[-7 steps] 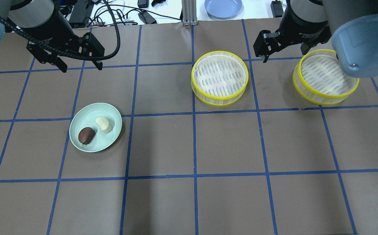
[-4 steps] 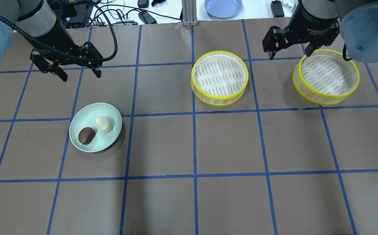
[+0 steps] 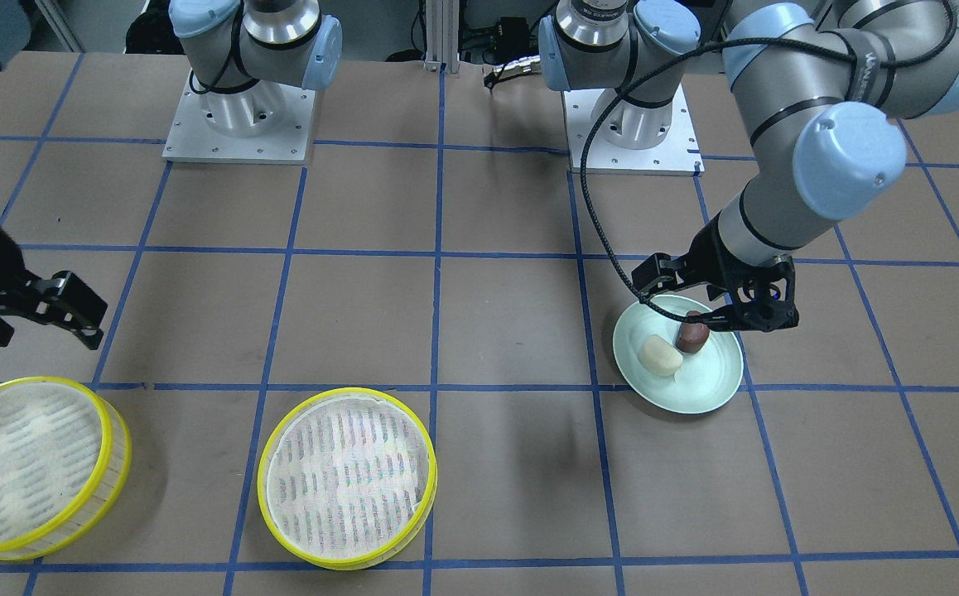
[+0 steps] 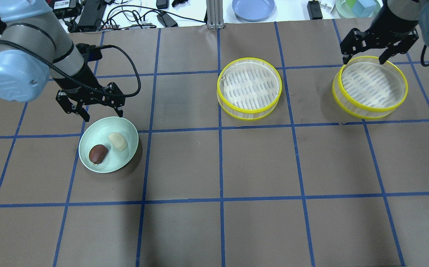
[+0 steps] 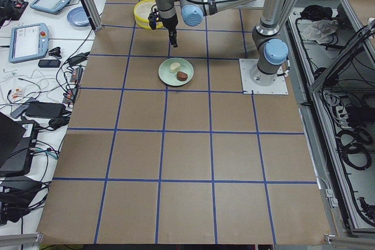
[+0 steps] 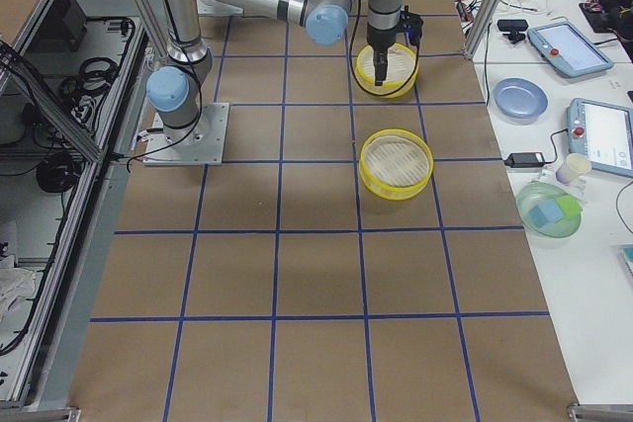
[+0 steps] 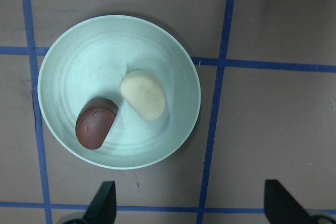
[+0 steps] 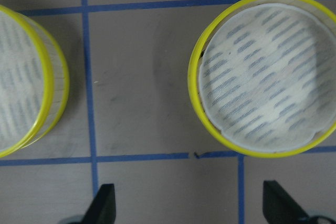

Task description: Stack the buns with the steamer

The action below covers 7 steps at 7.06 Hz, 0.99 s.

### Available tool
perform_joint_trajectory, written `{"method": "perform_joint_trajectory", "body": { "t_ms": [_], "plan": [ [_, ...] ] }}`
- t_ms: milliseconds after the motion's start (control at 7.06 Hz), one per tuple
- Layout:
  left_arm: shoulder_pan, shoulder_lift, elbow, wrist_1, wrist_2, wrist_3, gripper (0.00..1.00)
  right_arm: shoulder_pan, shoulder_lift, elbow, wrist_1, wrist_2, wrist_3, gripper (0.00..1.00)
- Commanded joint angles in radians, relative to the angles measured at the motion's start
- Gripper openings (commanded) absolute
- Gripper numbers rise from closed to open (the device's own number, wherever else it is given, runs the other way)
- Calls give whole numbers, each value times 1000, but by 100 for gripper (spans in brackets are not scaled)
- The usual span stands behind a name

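I am working over a brown tabletop (image 4: 259, 163) gridded with blue tape (image 4: 220, 163), with cables and a blue dish lying on the white bench beyond its far edge.

I am holding my left hand (image 4: 103, 115) above the far rim of the pale green plate (image 4: 123, 157), with its fingers spread wide and nothing between them. The cream bun (image 4: 117, 141) and the brown bun (image 4: 98, 154) are lying on that plate, close together with a narrow gap between them. I am holding my right hand (image 4: 364, 62) over the far edge of the right-hand tray (image 4: 364, 111), also spread wide and empty. The middle tray (image 4: 248, 112) is standing well apart from it, and neither tray has a bun in it.

I am judging the risks from here. Because the buns are lying so close, a finger going down between them could shove the neighbour or roll it off the plate. The brown one is looking glossy, so it may be squirting out as I squeeze. A fingertip catching the plate's raised rim could be tipping or dragging the plate. At the tray, the light frame may be sliding, or the loose-looking mesh liner lifting, if a finger is snagging it.

I am finding no writing I can read; lettering on my left arm's dark band is too small to make out.
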Motion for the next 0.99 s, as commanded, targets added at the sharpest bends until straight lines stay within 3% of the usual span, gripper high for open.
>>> {"method": "perform_joint_trajectory", "body": {
  "t_ms": [0, 283, 425, 567, 850],
  "plan": [
    [0, -92, -26, 62, 0, 55, 100, -112, 124, -7, -148, -31, -169, 100],
    [2, -160, -26, 101, 2, 129, 100, -179, 235, -15, -353, -36, -312, 100],
    [2, -184, -26, 102, 13, 135, 100, -204, 270, -33, -357, -38, -325, 100],
    [2, -194, -26, 101, 83, 141, 100, -209, 314, -38, -363, -41, -334, 100],
    [34, -207, -27, 92, 91, 110, 100, -218, 351, -39, -363, -42, -406, 100]
  ]
}}
